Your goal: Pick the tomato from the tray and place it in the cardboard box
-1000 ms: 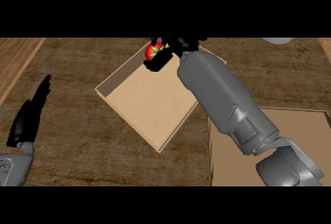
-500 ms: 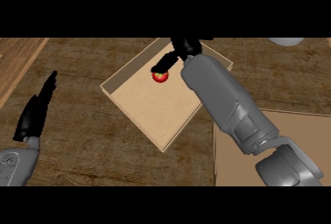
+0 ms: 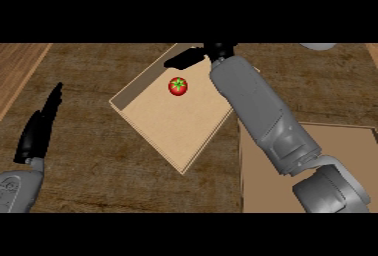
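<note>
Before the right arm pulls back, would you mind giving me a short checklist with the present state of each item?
1. Tomato lies inside the cardboard box: ok.
2. Right hand is off the tomato, fingers straight: ok.
3. Tomato upright and at rest: green top faces up; whether it rolls, cannot tell.
4. Left hand open, resting at the view's left, apart from the box: ok.
5. Tray under the right forearm holds nothing more: cannot tell, partly hidden.

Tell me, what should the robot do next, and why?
Probably lift the right hand up and away. The tomato lies alone on the floor of the box, and that hand's fingers are straight, holding nothing. The left hand rests open at the left.
</note>
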`<state>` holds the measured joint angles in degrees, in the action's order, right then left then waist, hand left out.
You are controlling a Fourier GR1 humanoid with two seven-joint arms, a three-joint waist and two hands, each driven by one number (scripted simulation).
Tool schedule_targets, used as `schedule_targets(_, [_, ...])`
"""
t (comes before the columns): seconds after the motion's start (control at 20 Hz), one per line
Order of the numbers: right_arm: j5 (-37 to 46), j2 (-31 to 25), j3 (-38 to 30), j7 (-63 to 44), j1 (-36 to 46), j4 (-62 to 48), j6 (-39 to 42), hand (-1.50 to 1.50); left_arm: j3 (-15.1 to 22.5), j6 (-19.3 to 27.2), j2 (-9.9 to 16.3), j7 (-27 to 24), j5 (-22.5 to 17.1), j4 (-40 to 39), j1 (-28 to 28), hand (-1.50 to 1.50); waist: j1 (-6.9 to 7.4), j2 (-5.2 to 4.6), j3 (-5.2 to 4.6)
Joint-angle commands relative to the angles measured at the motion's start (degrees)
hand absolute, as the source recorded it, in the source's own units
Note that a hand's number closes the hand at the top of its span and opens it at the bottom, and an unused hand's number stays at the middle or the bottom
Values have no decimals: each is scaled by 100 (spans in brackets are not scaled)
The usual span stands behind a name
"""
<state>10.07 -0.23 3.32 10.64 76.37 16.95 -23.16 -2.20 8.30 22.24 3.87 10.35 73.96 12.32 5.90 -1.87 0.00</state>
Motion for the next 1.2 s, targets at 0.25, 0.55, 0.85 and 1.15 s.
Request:
schedule_targets(0.25, [-751,-775,-907,1084,-281,-48,885,-150,-308,-28,181,-57,-101,77,-376,0,-310,81,2])
schedule_targets(0.55, [-768,-1240,-1091,1077,-370,-343,993,-150,-288,-151,191,227,-101,455,-488,0,-351,120,3])
schedule_targets(0.85, [-710,-2314,-1092,1589,-988,-346,2065,-150,-508,-107,141,-367,-171,88,-748,0,-425,121,1])
schedule_targets(1.15, [-447,-2864,-907,1882,-1263,-519,2938,-150,-485,-290,225,-22,-136,310,-542,0,-394,111,6])
